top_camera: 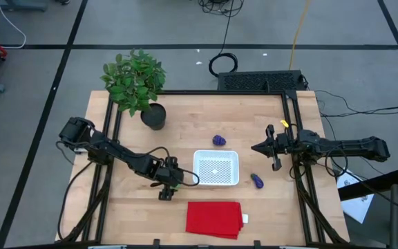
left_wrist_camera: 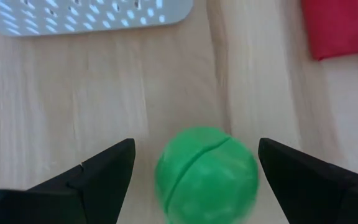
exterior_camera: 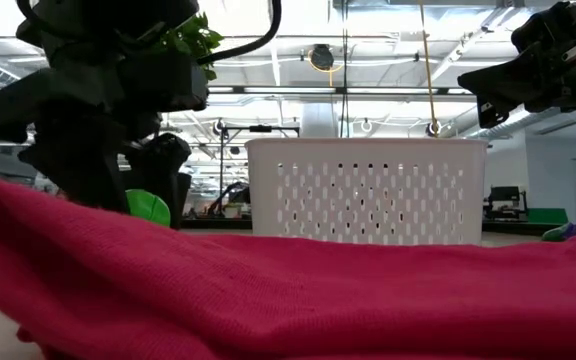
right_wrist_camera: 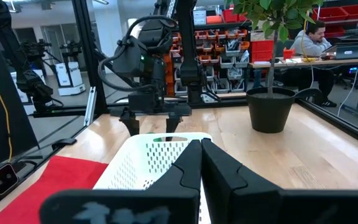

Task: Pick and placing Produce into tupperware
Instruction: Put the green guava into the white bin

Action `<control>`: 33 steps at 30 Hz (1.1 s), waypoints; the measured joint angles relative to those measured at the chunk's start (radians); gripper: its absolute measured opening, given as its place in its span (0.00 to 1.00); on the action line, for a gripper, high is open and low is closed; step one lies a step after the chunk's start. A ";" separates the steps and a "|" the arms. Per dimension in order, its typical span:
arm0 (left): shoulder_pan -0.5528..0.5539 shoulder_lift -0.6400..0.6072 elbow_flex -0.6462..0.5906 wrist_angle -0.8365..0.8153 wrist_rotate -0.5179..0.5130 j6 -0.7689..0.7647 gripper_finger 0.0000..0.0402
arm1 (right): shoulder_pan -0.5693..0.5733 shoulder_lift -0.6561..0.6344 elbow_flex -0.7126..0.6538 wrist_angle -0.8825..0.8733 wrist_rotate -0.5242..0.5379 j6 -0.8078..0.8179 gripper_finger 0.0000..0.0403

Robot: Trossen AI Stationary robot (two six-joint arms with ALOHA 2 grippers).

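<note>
Green produce (left_wrist_camera: 206, 173), lower edge cropped, between open jaws.

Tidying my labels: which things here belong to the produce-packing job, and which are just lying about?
Job: green ball between the open left gripper fingers; round purple piece; long purple piece; white tupperware.
Lying about: red cloth; potted plant.

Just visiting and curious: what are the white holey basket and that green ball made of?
The white square perforated basket looks like moulded plastic: smooth, slightly glossy, with even rows of punched holes. The round bright green ball seems matte plastic or rubber, with a seam across it; which one is hard to tell.
</note>
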 joint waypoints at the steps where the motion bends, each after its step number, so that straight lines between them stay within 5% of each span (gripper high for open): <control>1: -0.001 0.000 0.000 -0.002 -0.005 0.009 0.86 | 0.000 0.000 0.000 0.000 0.000 0.000 0.00; 20: -0.007 0.044 0.002 0.003 0.001 0.011 0.85 | 0.000 0.001 0.000 0.000 0.000 0.002 0.00; 33: -0.007 0.045 0.001 0.020 0.005 0.012 0.54 | 0.000 0.001 0.000 0.000 0.000 0.000 0.00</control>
